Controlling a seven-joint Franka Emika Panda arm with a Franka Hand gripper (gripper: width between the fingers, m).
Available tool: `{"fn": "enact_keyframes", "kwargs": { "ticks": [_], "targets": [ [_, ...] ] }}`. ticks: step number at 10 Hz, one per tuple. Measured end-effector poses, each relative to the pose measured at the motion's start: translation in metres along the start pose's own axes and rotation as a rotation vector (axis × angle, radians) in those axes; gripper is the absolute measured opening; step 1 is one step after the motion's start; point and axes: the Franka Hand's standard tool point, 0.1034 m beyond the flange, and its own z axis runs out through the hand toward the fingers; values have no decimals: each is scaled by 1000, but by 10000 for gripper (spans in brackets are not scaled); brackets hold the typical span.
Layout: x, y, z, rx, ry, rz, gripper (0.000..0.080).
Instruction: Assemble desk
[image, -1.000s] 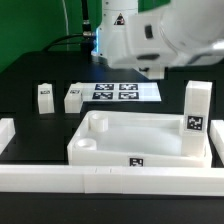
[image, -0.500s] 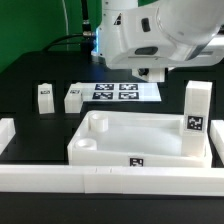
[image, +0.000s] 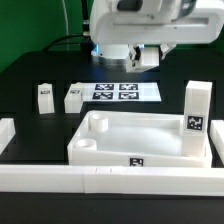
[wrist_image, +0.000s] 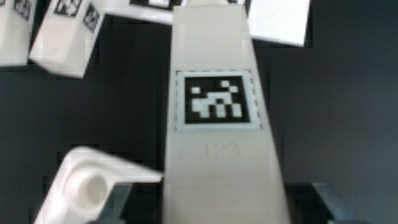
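**Desk assembly, one leg in hand.** The gripper (image: 146, 57) hangs high over the far side of the table, above the marker board (image: 120, 92). In the wrist view we see the held leg (wrist_image: 217, 100) running straight down the middle of the frame, its tag facing the camera. The fingers show on either side of it, so we judge that the jaws are clamped on its two long sides. We take this grip across the narrow width to leave the leg's ends free for seating in a corner hole.

The panel (image: 110, 152) lies rim-up in the middle of the table, which leaves its corner holes open from above. An upright leg (image: 197, 108) stands at its near corner on the exterior view's right. A spare leg (image: 44, 95) and a second spare leg (image: 73, 97) lie just beside the marker board on the exterior view's left, apart from the panel, where we judge they wait for later steps.
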Motion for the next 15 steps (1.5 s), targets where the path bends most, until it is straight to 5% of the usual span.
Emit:
{"fn": "enact_keyframes", "kwargs": {
  "ticks": [4, 5, 6, 11, 15],
  "targets": [
    [8, -1, -2, 3, 270, -1, 290],
    [10, 3, -15, 67, 315, 19, 290],
    [16, 11, -36, 89, 403, 53, 290],
    [28, 22, -44, 47, 708, 82, 290],
    [42, 47, -73, 90, 754, 114, 290]
  ]
}}
